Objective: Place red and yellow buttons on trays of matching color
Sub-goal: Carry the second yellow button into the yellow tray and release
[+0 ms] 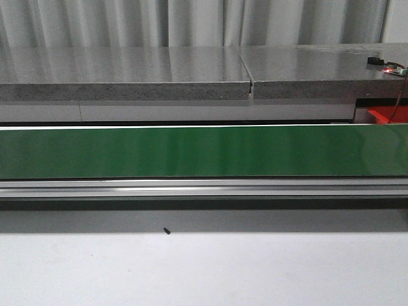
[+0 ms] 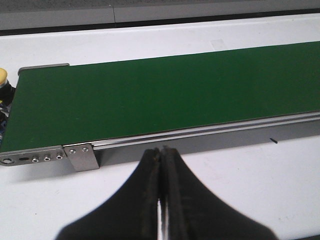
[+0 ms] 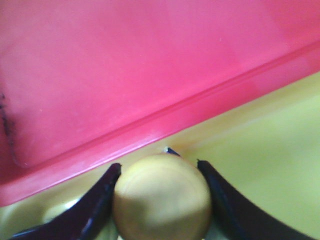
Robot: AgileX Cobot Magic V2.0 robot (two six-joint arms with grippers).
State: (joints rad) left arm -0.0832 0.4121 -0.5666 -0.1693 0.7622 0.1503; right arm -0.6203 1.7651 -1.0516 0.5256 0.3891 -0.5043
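In the right wrist view a round yellow button sits between the dark fingers of my right gripper, which is shut on it. The button hangs low over the yellow tray, close to the rim of the red tray beside it. My left gripper is shut with nothing in it, above the white table just in front of the green belt. A second yellow button shows at the belt's end, mostly cut off. No red button is in view. Neither arm appears in the front view.
The green conveyor belt spans the front view on a metal frame. Behind it runs a grey stone ledge. A corner of the red tray shows at the far right. A small dark speck lies on the white table.
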